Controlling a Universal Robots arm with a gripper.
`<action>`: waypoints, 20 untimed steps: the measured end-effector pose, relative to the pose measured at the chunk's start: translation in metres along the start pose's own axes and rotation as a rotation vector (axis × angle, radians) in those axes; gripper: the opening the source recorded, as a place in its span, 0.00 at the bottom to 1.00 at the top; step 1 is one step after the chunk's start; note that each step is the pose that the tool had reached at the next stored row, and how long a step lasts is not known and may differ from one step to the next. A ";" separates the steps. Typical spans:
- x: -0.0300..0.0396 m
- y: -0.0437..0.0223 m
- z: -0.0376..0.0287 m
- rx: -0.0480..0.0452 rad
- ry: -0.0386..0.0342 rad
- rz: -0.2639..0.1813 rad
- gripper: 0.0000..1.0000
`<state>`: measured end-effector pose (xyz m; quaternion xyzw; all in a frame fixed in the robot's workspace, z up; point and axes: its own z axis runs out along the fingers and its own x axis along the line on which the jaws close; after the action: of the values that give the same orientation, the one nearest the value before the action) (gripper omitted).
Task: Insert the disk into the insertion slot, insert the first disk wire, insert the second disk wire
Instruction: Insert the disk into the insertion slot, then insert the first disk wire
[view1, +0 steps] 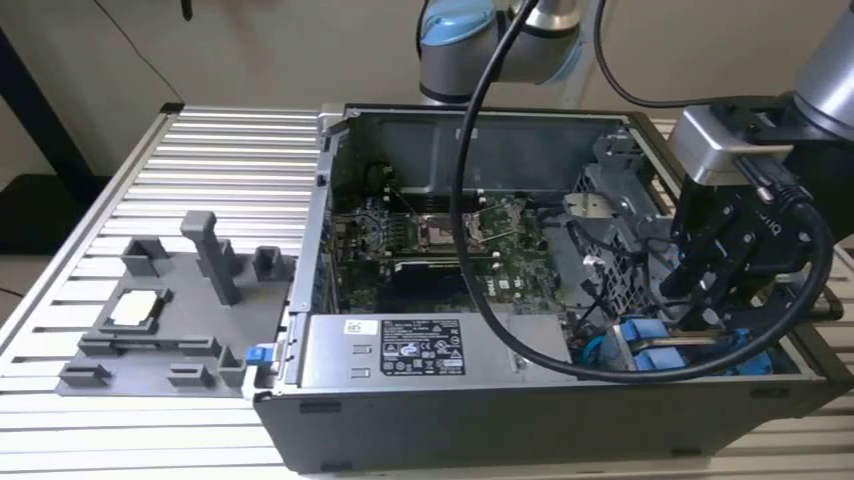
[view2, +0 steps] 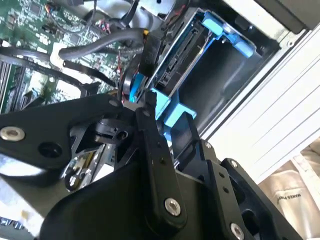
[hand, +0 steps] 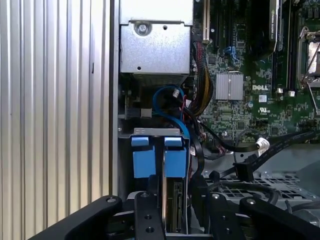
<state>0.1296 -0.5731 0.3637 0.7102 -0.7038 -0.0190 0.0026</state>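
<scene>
The disk (view2: 192, 52) in its bright blue carrier stands on edge in the insertion slot (view2: 227, 75), a dark bay at the case's corner on the exterior view's right. My gripper (view2: 169, 116) reaches down into that corner (view1: 687, 310), and its black fingers (view2: 150, 107) sit on either side of the carrier's blue end. In the first wrist view the disk (hand: 176, 205) lies between my fingers, below two blue handles (hand: 174, 161). A black wire connector (view2: 146, 57) hangs beside the disk, and a blue wire (hand: 167, 97) loops above the bay.
The open computer case holds a green motherboard (view1: 427, 240), a grey labelled power-supply box (view1: 400, 350) and a perforated cage (view1: 614, 250). My own black cable (view1: 467, 200) loops over the case. A grey fixture (view1: 160, 320) stands on the ribbed table (view1: 227, 150).
</scene>
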 end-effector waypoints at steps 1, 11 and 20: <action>0.0000 0.0000 -0.0009 0.0000 0.0005 0.000 0.40; -0.0011 0.0011 -0.0373 -0.0001 0.0002 0.000 0.40; -0.0021 0.0059 -0.0384 0.1025 -0.0034 -0.002 0.40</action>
<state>0.1249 -0.5720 0.4023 0.7102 -0.7030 0.0159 -0.0351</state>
